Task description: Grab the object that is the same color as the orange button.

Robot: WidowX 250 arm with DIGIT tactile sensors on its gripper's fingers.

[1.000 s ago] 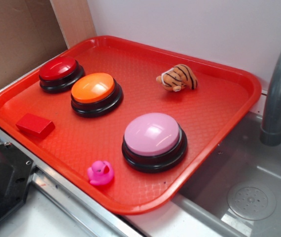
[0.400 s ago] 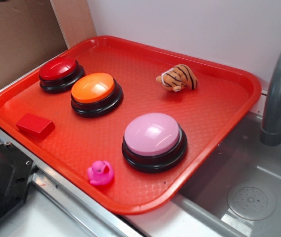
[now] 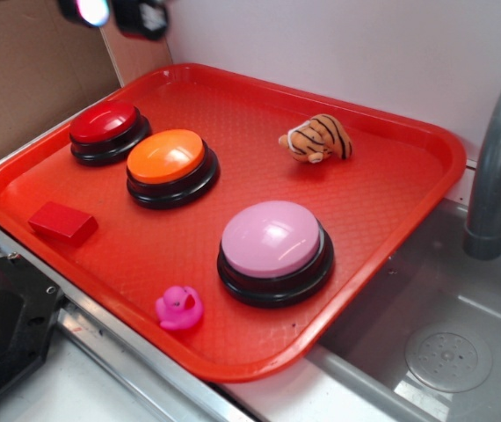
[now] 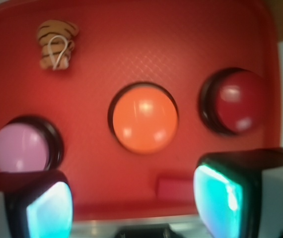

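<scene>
We see a red plastic tray [image 3: 391,237] with a raised rim and a fine diamond-textured floor, resting on the surface beside a grey sink [image 3: 448,356] and its curved faucet [image 3: 497,167]. In the tray lie six things, all apart from one another. The plush tiger [image 3: 317,138] — soft, orange with black stripes and a pale face — lies near the far rim, well apart from the tool. The orange button [image 3: 170,164], a glossy dome on a black base, sits mid-tray, with a red button [image 3: 106,129] just beside it toward the far-left corner and a pink button [image 3: 273,250] nearer the sink. A flat red block [image 3: 62,221] lies by the left rim; a small pink rubber duck [image 3: 179,308] stands near the front rim.

The tool [image 4: 131,203] hangs above the tray's block side, its two fingers spread wide with nothing between them — released.
</scene>
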